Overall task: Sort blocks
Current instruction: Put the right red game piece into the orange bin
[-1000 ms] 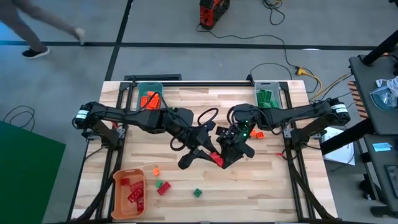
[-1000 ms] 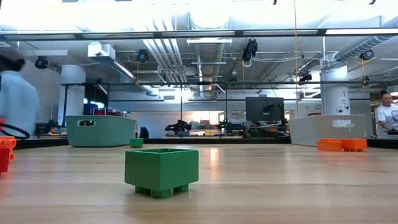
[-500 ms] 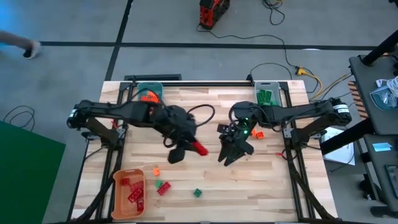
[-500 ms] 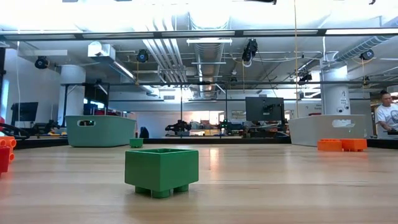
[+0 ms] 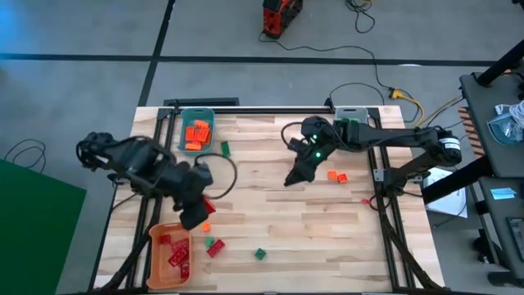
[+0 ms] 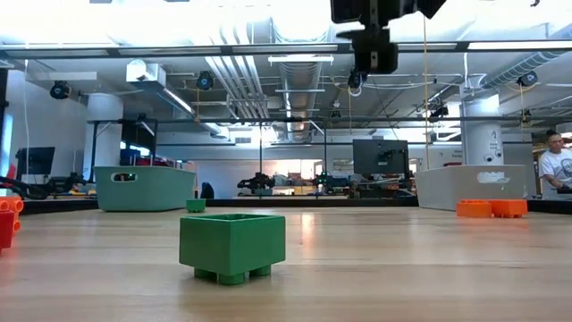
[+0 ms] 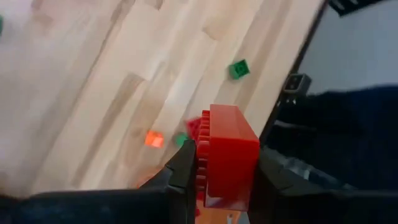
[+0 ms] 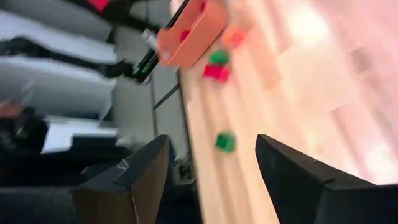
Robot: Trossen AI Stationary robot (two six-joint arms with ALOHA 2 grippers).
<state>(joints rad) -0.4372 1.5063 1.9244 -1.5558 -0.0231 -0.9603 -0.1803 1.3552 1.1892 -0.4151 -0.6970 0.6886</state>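
Observation:
My left gripper (image 5: 201,213) hangs above the table's near left part, just beyond the orange bin (image 5: 155,260), shut on a red block (image 7: 227,148). My right gripper (image 5: 291,179) is open over the middle of the table, nearer the far edge, with nothing between its fingers (image 8: 135,180). On the wood lie loose blocks: an orange one (image 5: 205,225), a green and a red one side by side (image 5: 214,246), a green one (image 5: 259,254), another green one (image 5: 224,148) and two orange ones (image 5: 336,175). My left gripper pinches the red block between its two fingers (image 7: 185,167), which lie on two opposite faces (image 7: 205,163). The block's far end sticks out past the fingertips. It is lifted clear of the table.
The orange bin at the near left holds red blocks. A teal bin (image 5: 182,123) at the far left holds orange blocks, and a grey bin (image 5: 350,111) at the far right holds green ones. Black frame rails run along the table's left and right sides.
My left gripper has carried the red block from the table's middle toward the left and near edges, ending beside the orange bin. My right gripper has drawn back from the middle toward the far edge.

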